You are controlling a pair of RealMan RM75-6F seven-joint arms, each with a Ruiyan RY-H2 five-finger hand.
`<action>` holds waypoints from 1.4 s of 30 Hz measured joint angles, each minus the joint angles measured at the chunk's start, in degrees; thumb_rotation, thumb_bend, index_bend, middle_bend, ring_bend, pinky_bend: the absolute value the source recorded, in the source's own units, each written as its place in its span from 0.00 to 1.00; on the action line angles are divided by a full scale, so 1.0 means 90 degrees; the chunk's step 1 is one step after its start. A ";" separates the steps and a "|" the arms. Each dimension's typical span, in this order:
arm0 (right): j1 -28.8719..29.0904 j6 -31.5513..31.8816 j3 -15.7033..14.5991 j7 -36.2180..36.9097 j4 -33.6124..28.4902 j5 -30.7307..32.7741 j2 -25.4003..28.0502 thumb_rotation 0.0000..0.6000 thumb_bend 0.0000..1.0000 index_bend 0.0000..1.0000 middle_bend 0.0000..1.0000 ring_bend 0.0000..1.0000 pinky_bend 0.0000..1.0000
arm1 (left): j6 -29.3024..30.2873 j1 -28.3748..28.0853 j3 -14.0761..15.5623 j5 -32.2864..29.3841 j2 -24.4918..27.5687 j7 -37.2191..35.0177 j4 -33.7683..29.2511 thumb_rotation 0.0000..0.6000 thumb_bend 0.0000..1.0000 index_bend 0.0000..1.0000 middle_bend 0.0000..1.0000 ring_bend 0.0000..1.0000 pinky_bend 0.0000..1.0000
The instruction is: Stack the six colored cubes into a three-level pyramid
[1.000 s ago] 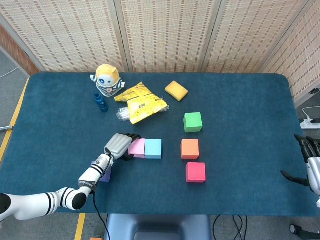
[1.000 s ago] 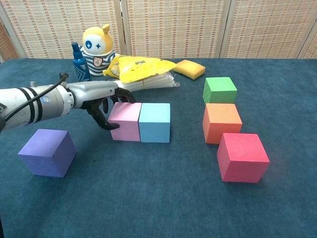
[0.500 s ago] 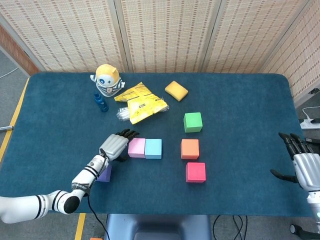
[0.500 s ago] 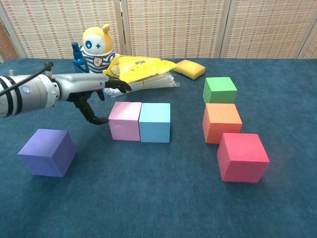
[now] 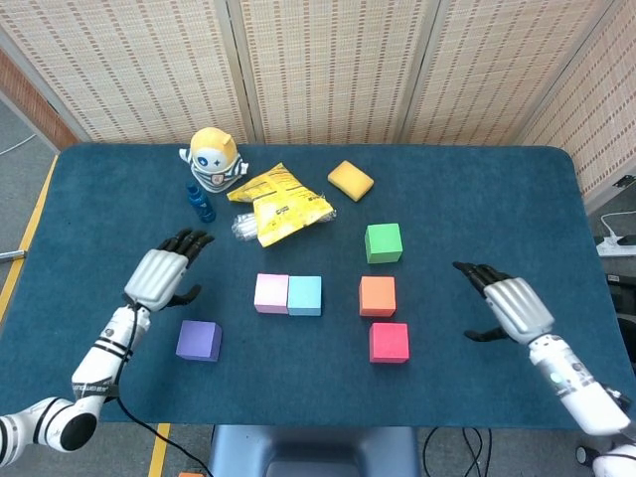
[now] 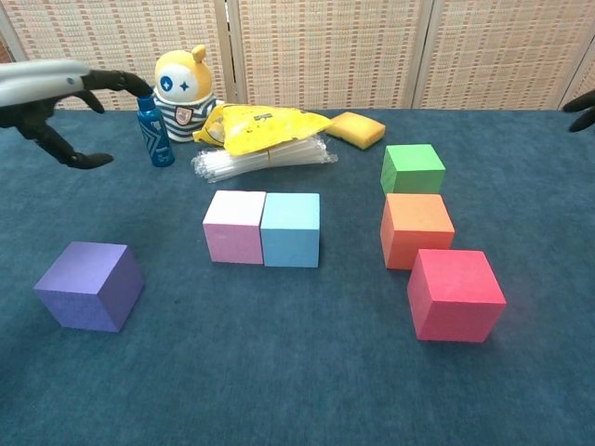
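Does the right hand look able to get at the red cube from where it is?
Probably yes. The right hand is open and holds nothing, and only bare table lies between it and the red cube, whose right side stands free.

We see a lab setup: a blue-covered bench, woven screens behind, yellow floor tape.

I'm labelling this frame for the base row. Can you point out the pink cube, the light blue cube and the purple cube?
pink cube (image 5: pixel 271 292): head view, on its top face.
light blue cube (image 5: pixel 305 294): head view, on its top face.
purple cube (image 6: pixel 85 268): chest view, on its top face.
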 measured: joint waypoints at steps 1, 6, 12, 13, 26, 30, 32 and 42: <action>0.0137 -0.0187 0.0048 -0.0079 0.0000 0.0138 -0.0101 1.00 0.16 0.21 0.25 0.27 0.49 | 0.0081 0.0091 0.0031 0.0104 0.0047 -0.0099 0.0000 1.00 0.37 0.12 0.09 0.00 0.19; 0.0836 -0.0989 0.0306 -0.0714 0.0128 0.1073 -0.0788 1.00 0.16 0.24 0.27 0.28 0.49 | 0.0389 0.0472 0.0165 0.0644 0.0314 -0.0636 0.0100 1.00 0.37 0.14 0.10 0.01 0.19; 0.1464 -0.1508 0.0474 -0.1458 0.0484 0.2014 -0.1523 1.00 0.16 0.28 0.30 0.30 0.50 | 0.0539 0.0703 0.0263 0.1082 0.0473 -0.1084 0.0267 1.00 0.37 0.15 0.10 0.01 0.19; 0.1521 -0.1545 0.0487 -0.1549 0.0541 0.2131 -0.1614 1.00 0.16 0.28 0.30 0.30 0.50 | 0.0576 0.0746 0.0276 0.1161 0.0484 -0.1153 0.0296 1.00 0.37 0.15 0.10 0.01 0.19; 0.1917 -0.1465 0.0446 -0.2277 0.0991 0.3114 -0.2260 1.00 0.16 0.38 0.38 0.38 0.55 | 0.0712 0.1031 0.0327 0.1728 0.0622 -0.1693 0.0356 1.00 0.37 0.14 0.10 0.01 0.19; 0.1951 -0.1399 0.0422 -0.2370 0.1067 0.3268 -0.2353 1.00 0.16 0.43 0.42 0.41 0.56 | 0.0699 0.1051 0.0317 0.1764 0.0632 -0.1724 0.0347 1.00 0.37 0.14 0.10 0.01 0.19; 0.1966 -0.1392 0.0419 -0.2393 0.1093 0.3337 -0.2392 1.00 0.16 0.47 0.43 0.43 0.57 | 0.0685 0.1056 0.0302 0.1777 0.0630 -0.1757 0.0351 1.00 0.37 0.14 0.10 0.01 0.19; 0.2060 -0.1251 0.0487 -0.2373 0.1036 0.3700 -0.2559 1.00 0.17 0.53 0.48 0.48 0.59 | 0.0725 0.1180 0.0233 0.1867 0.0657 -0.1920 0.0410 1.00 0.37 0.13 0.10 0.01 0.19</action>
